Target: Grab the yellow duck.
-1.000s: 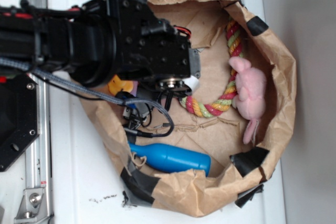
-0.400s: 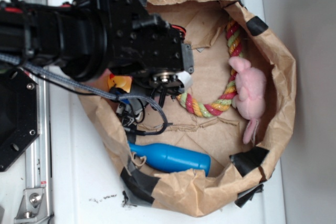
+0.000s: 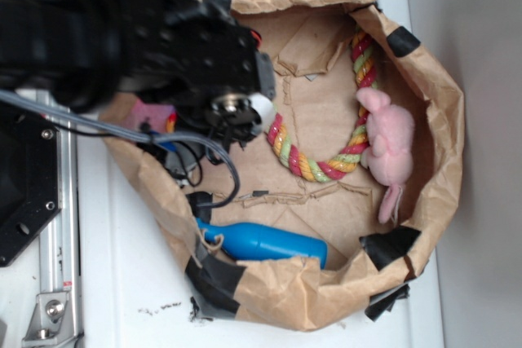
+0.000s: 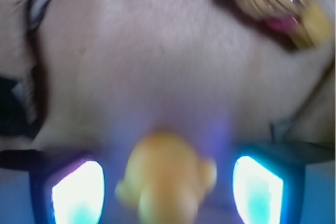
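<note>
Two gripper (image 4: pixel 167 187) fingers (image 4: pixel 77 192) apart, small yellow rubber duck (image 4: pixel 164 177) between them, near the brown paper bag's (image 3: pixel 432 120) left edge.

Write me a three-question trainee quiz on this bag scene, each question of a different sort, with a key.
1. True or false: in the wrist view the duck sits between the two fingers of the tool.
2. Multiple choice: the pink plush touches which thing? A) the blue bottle B) the rope C) the arm
3. Fill in: all the toys lie inside a brown paper ____.

Key: 1 true; 2 B; 3 bag. Note for the trainee: the wrist view is blurred, so it does not settle whether the fingers press on the duck.
</note>
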`<state>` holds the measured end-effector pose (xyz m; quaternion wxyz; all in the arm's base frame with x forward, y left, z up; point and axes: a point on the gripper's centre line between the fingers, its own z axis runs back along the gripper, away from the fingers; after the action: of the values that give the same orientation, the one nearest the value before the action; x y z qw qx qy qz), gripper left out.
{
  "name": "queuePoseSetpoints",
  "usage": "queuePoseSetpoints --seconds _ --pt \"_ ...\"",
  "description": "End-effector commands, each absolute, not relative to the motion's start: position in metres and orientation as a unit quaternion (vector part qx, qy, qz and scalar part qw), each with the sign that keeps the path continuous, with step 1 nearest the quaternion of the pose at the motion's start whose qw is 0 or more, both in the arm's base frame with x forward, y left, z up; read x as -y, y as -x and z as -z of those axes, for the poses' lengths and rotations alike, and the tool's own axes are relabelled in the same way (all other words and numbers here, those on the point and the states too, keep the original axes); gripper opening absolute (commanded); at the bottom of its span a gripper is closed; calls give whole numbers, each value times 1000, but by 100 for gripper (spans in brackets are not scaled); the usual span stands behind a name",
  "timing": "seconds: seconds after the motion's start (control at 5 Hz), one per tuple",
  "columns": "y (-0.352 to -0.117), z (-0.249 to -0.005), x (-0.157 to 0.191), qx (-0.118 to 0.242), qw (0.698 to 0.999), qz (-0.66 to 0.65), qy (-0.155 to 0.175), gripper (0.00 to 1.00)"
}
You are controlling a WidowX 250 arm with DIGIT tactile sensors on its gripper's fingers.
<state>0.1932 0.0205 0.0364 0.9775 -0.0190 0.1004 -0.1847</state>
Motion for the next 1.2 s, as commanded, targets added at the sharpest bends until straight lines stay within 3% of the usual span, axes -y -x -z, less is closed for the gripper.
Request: queuePoseSetpoints --seconds 0.0,0.4,0.6,0.8,1.0 --pt "-186 -57 -16 -98 982 162 9 100" --pt "-192 -40 -20 -100 983 155 11 100" --pt "-198 -23 -15 -90 984 153 29 100" --pt "-201 -10 -13 -106 982 153 25 100" --pt "-200 -5 -13 -107 983 151 20 0"
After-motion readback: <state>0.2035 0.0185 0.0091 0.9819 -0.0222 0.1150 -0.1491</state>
